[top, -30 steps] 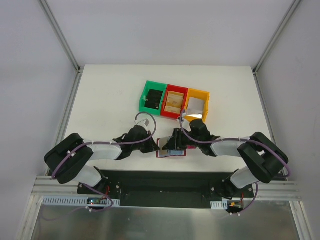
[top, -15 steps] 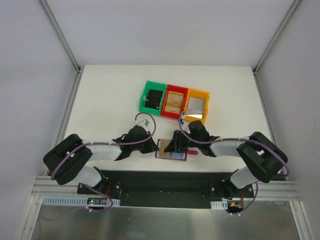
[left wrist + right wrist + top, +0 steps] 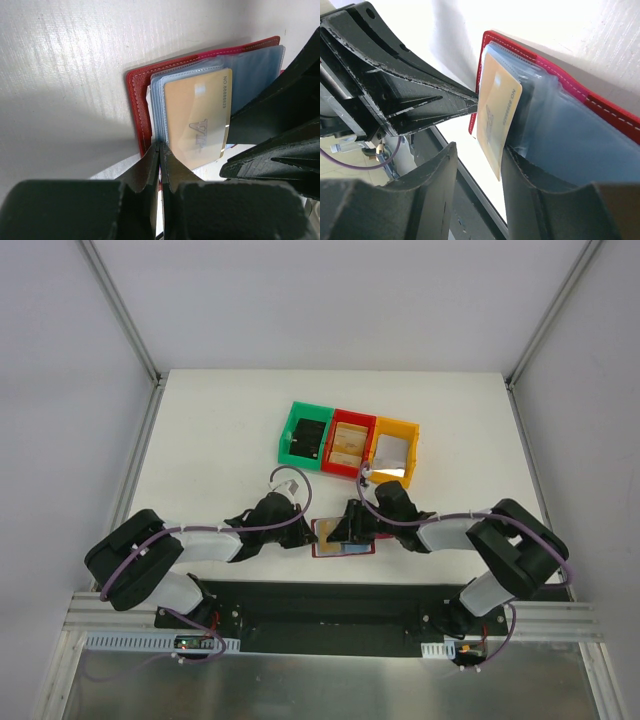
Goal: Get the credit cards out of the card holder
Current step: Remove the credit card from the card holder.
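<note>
A white table fills the middle of the overhead view, its top matte and evenly lit, with only soft shadows on it. Pale grey walls close it in at the back and on both sides (plain panels, with no window in view), and slim aluminium posts rise from its far corners. Along the near edge lies a black base plate, flanked by a metal rail, with a dull steel sheet below.
</note>
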### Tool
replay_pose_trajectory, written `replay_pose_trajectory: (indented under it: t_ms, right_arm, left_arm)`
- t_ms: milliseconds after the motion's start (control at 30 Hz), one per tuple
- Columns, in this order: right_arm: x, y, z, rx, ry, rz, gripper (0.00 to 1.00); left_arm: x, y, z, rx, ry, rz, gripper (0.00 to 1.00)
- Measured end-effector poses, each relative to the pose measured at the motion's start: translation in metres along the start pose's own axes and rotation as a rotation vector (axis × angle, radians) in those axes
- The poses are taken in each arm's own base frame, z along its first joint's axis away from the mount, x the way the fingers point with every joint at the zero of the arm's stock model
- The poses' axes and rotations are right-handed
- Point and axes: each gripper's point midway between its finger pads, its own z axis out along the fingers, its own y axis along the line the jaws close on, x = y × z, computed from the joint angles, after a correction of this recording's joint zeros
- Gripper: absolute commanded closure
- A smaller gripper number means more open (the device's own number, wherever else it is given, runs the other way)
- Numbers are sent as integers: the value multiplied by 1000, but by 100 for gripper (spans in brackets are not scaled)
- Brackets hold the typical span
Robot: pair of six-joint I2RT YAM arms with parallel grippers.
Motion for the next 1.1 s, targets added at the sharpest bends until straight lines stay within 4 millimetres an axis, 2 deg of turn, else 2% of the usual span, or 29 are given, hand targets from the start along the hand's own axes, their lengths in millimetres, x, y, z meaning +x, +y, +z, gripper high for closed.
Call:
replay_pose_trajectory:
  t_ms: [467,1100]
  right_arm:
    - [-4,7,4,-39,-12,21,61]
    - [-6,2,-7,-39,-40,30,64]
  left_arm:
    - [0,1,0,0,-1,-1,100]
    - [-1,3,0,-10,-21,-26,100]
